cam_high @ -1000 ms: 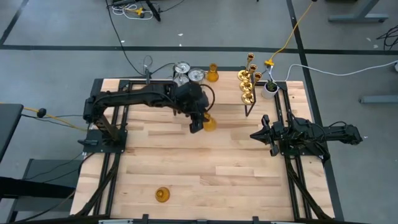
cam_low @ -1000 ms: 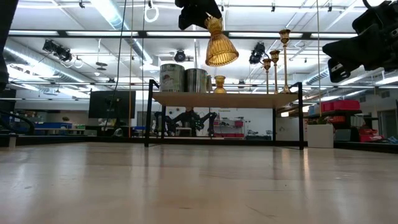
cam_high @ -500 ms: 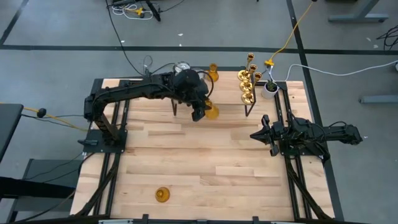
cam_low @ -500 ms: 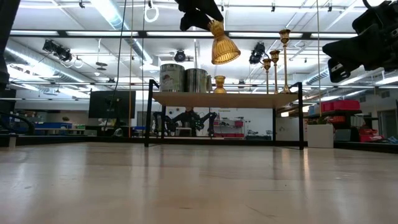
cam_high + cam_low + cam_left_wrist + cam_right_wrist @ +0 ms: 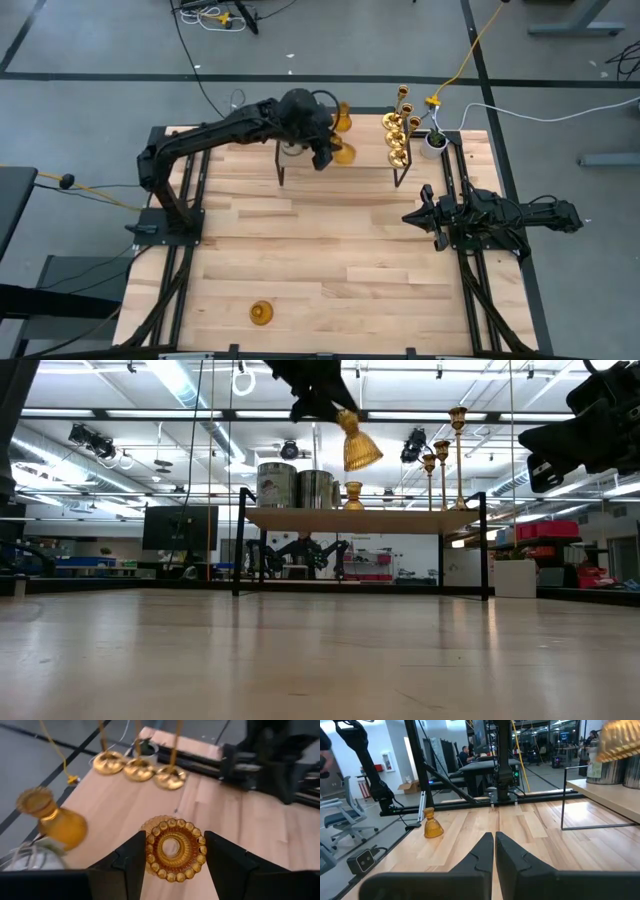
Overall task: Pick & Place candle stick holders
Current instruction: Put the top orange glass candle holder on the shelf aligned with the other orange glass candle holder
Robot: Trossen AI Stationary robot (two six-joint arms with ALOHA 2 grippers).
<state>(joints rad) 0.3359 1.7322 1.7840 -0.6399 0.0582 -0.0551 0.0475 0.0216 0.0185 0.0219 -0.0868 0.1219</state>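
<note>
My left gripper (image 5: pixel 328 152) is shut on an amber bell-shaped candle stick holder (image 5: pixel 344 153), high above the raised wooden shelf (image 5: pixel 360 518) at the table's far edge. On the shelf stand two silvery glass cylinders (image 5: pixel 277 485), another amber holder (image 5: pixel 353 495) and three brass holders (image 5: pixel 396 135). A third amber holder (image 5: pixel 261 313) stands on its wide end near the table's front edge. My right gripper (image 5: pixel 418 216) waits shut at the table's right side. My left gripper pinches the amber holder's narrow upper end (image 5: pixel 174 848) between its two fingers (image 5: pixel 131 865). The fingers slant down toward the table's far right. The holder is lifted clear, tilted, with its wide bell end (image 5: pixel 364 453) pointing down and away from the gripper.
A small white pot with a green plant (image 5: pixel 434 142) stands just right of the shelf. The shelf's black legs (image 5: pixel 281 170) stand on the table. The bare wooden tabletop (image 5: pixel 330 250) stretches between the shelf and the near edge.
My left gripper has swung toward the table's far edge, carrying the amber holder from in front of the shelf to above it. The holder has stayed clear and now tilts more.
</note>
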